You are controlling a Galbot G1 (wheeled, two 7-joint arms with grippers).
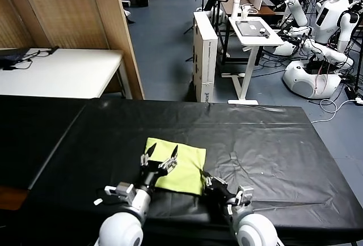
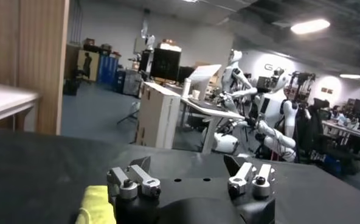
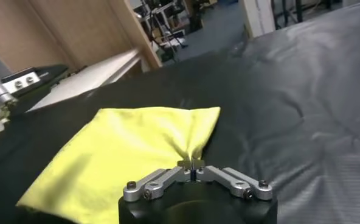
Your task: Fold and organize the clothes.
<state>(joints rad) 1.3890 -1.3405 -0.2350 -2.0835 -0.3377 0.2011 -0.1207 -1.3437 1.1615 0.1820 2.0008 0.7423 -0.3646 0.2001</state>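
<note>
Already folded small, the shirt (image 1: pixel 176 164) lay on the black table (image 1: pixel 272 144) near the robot's edge. Left gripper (image 1: pixel 160 156) hovered over its left half, jaws spread wide. Right gripper (image 3: pixel 192 169) pinched the shirt's right edge, fabric stretching leftward away from it.

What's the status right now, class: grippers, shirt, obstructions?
Right gripper shut on folded T-shirt, pinching its near right edge. Left gripper open, above shirt's left side. Shirt flat on black table. Nothing in the way.
</note>
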